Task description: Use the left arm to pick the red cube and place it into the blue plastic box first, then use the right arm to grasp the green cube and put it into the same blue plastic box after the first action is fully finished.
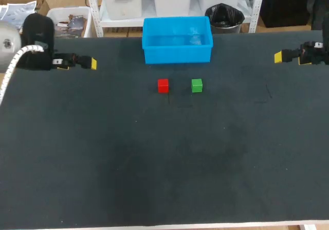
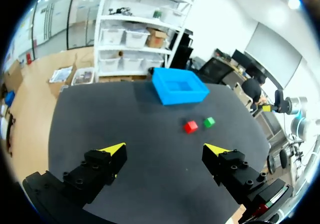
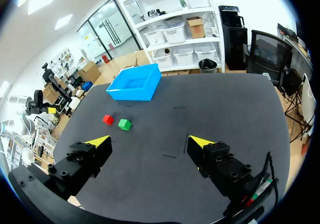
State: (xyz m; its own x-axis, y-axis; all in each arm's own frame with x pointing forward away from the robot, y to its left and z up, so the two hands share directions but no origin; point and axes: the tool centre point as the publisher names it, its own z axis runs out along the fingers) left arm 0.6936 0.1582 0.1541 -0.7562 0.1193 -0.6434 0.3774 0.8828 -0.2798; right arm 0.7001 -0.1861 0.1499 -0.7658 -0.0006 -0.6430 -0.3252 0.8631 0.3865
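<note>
The red cube (image 1: 163,85) lies on the dark table (image 1: 154,163), a little in front of the blue plastic box (image 1: 177,55), and the green cube (image 1: 197,85) lies near it on the robot's right side, with a clear gap between the two. Judging by its look, the red cube is probably a small, light and stiff block with flat faces, so it should neither bend nor break under a firm squeeze. Its smooth sides could slip if the fingers catch only an edge. The best hold seems to be on two opposite side faces, low and square. Taking the faces that look toward the box and away from it would keep the fingers apart from the green cube. The box is open at the top with upright walls, and no object shows inside it in any view. The left gripper (image 2: 165,150) hangs at the left edge of the table, well apart from the cubes, with its fingers spread wide and nothing between them. The right gripper (image 3: 150,142) is at the right edge, also wide open and holding nothing.
</note>
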